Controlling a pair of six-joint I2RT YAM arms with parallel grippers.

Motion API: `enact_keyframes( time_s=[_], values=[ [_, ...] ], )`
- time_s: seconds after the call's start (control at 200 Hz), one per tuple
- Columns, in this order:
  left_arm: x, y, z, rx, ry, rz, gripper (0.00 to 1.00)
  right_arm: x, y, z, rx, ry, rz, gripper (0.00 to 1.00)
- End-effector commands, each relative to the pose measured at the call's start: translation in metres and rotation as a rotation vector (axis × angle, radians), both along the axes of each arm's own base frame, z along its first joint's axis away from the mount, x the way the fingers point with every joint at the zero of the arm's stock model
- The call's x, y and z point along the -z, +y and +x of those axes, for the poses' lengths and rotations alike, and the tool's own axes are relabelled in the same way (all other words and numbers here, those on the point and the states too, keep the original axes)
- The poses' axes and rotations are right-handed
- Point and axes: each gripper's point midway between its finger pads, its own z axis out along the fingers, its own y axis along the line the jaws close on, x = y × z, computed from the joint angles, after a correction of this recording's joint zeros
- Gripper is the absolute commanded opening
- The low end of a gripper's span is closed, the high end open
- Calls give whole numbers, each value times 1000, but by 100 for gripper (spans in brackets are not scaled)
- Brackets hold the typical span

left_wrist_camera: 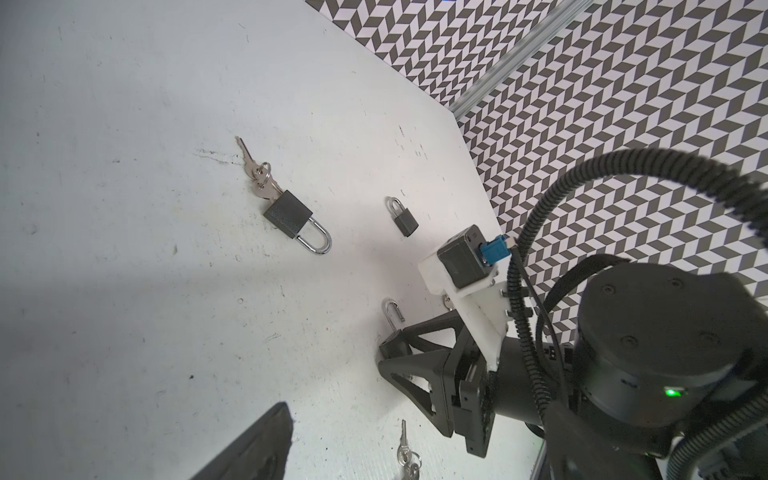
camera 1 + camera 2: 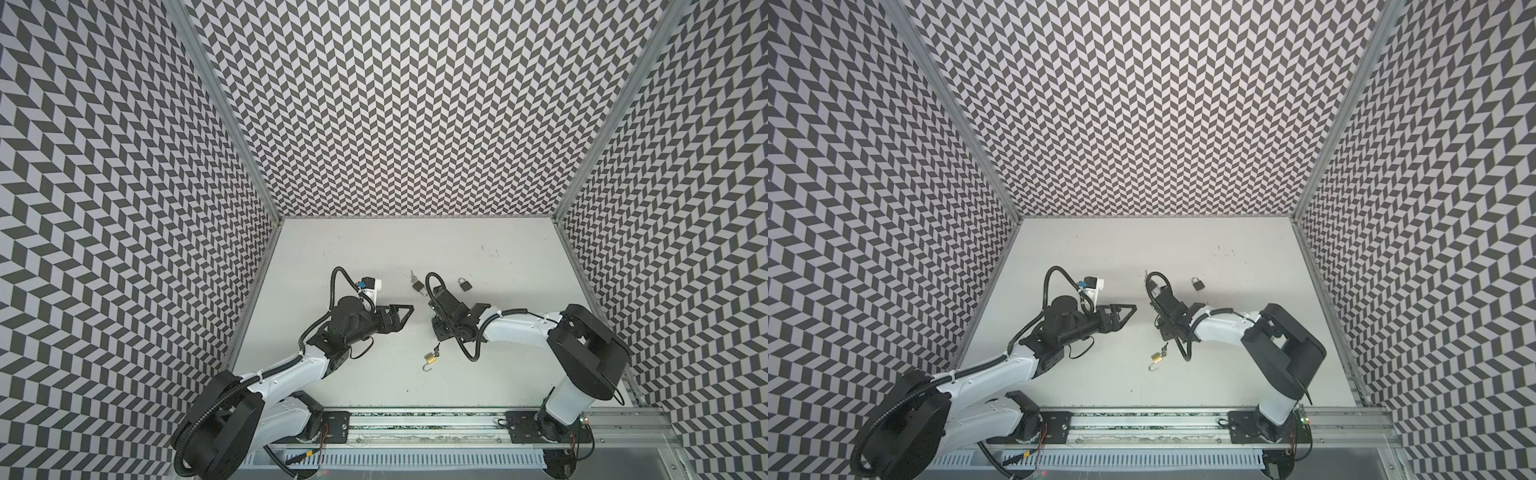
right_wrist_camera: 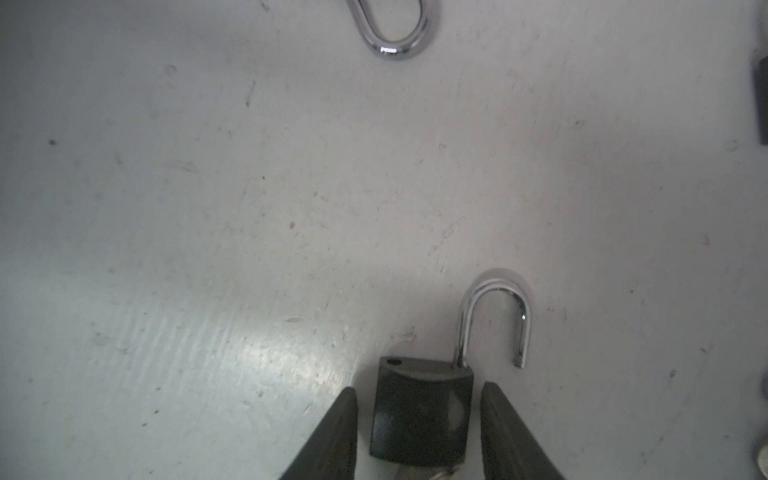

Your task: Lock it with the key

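Note:
A small black padlock [image 3: 419, 411] lies on the white table with its silver shackle [image 3: 494, 316] swung open. My right gripper [image 3: 419, 386] is open and straddles the lock body, with a thin gap at each finger. In the left wrist view the same shackle [image 1: 392, 316] pokes out past the right gripper [image 1: 383, 356]. A silver key on a ring [image 1: 405, 451] lies close behind that gripper; I cannot tell if it sits in the keyhole. In both top views the wrist hides this lock. My left gripper [image 2: 405, 311] is open, empty and hovering to the left.
A larger black padlock with keys [image 2: 417, 286] and a small shut black padlock [image 2: 464, 284] lie just beyond the right gripper. A brass padlock [image 2: 430, 358] with an open shackle and a dark key lies nearer the front. Patterned walls enclose the table [image 2: 374, 249] on three sides.

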Motion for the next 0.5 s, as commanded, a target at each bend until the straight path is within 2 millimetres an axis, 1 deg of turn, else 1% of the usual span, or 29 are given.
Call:
enact_keyframes(
  time_s=[0.0, 0.05, 0.18, 0.24, 0.285, 0.34, 0.411, 0.471, 0.496],
  values=[
    [-2, 2, -1, -2, -6, -11, 95, 13, -7, -8, -14, 35, -61, 43],
    [-3, 2, -1, -2, -8, -12, 95, 13, -7, -9, -18, 39, -58, 42],
    [-5, 4, 0, -11, -13, -15, 95, 13, -7, -11, -19, 39, -59, 35],
    [-9, 6, 2, -21, -16, -23, 94, 8, -4, -11, -22, 37, -34, 33],
    [-16, 7, 5, -26, -26, -33, 93, 1, -1, -11, -19, 25, -7, 30],
    [-29, 10, 9, -38, -48, -40, 93, -11, 1, -7, -8, -3, 29, 28],
    [-47, 14, 15, -60, -83, -35, 94, -34, 4, -1, 1, -53, 83, 23],
    [-65, 19, 21, -80, -119, -29, 96, -60, 11, 3, -14, -112, 155, 20],
    [-70, 21, 23, -84, -131, -27, 99, -72, 14, 4, -21, -137, 189, 19]
  ],
)
